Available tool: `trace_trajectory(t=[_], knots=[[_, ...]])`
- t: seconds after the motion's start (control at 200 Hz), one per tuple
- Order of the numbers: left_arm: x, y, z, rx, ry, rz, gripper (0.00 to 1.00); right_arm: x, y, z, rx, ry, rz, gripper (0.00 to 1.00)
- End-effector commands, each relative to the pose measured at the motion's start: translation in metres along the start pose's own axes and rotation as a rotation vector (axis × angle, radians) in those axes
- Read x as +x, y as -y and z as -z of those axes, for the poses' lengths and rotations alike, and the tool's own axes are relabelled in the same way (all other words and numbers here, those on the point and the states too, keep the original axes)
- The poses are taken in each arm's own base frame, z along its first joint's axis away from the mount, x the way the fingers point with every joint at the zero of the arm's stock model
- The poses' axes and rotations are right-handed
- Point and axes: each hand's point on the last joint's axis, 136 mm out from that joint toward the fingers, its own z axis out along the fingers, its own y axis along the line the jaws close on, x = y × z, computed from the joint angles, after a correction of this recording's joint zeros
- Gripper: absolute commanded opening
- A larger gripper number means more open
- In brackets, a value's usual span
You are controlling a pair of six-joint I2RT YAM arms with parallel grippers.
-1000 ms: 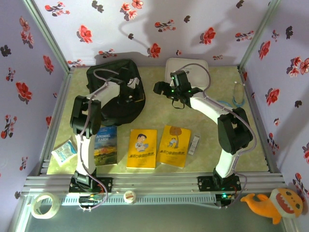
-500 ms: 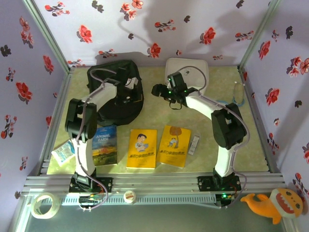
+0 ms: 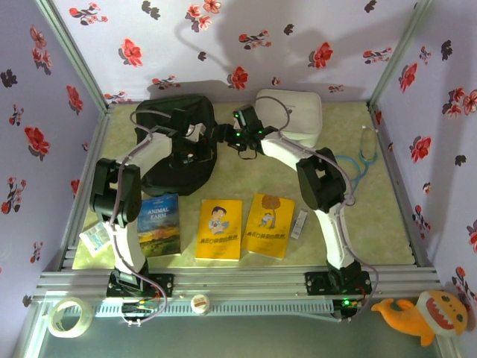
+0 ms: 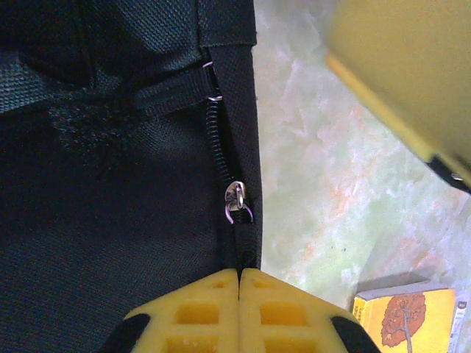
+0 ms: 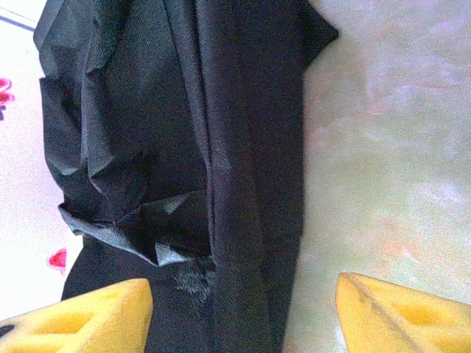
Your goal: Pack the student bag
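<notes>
The student bag, a black fabric backpack, lies at the back left of the table. My left gripper rests on its right side. In the left wrist view the yellow fingers are pressed together, shut on the black pull strap that hangs from the zipper slider. My right gripper is at the bag's right edge. In the right wrist view its jaws are open, with the bag's dark edge lying between the fingertips.
A white zip case sits at the back right. Three books lie in front: Animal Farm and two yellow ones. A blue-tubed item lies at the right, a packet at the left edge.
My right arm has swung left from the white case to the bag's right edge, and its jaws have narrowed. The left gripper has closed fully and stayed on the bag.
</notes>
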Motion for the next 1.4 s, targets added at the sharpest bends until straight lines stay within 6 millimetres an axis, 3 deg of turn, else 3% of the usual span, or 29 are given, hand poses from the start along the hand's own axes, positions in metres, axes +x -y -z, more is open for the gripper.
trace_trajectory(t=[0.0,0.14,0.295,0.44,0.615,0.83,1.02,1.205,1.31,1.395], knots=[[-0.007,0.007,0.012,0.022,0.032,-0.023,0.0,0.008,-0.004,-0.018,-0.011,-0.048,-0.002,0.61],[-0.007,0.007,0.012,0.023,0.032,-0.018,0.0,0.005,-0.006,-0.03,-0.025,-0.041,0.012,0.48],[-0.005,0.006,0.011,0.021,0.029,-0.005,0.0,-0.004,-0.002,-0.042,-0.011,-0.011,0.029,0.22],[0.006,0.002,0.02,-0.03,-0.009,0.032,0.0,-0.025,0.008,-0.043,0.051,0.088,0.061,0.16],[0.033,0.005,0.036,-0.107,-0.07,0.026,0.0,-0.048,0.01,-0.04,0.065,0.172,0.044,0.15],[0.055,-0.006,0.052,-0.191,-0.091,0.011,0.0,-0.064,0.012,-0.034,0.063,0.209,0.03,0.16],[0.072,-0.025,0.068,-0.296,-0.104,-0.008,0.0,-0.069,0.018,-0.032,0.071,0.214,0.029,0.16],[0.078,-0.029,0.072,-0.313,-0.111,-0.012,0.0,-0.066,0.018,-0.034,0.066,0.199,0.026,0.17],[0.07,-0.024,0.072,-0.298,-0.086,-0.02,0.0,-0.064,0.004,-0.027,0.035,0.162,0.012,0.27],[0.06,-0.014,0.071,-0.266,-0.064,-0.034,0.0,-0.058,-0.016,-0.008,-0.02,0.097,-0.014,0.41]])
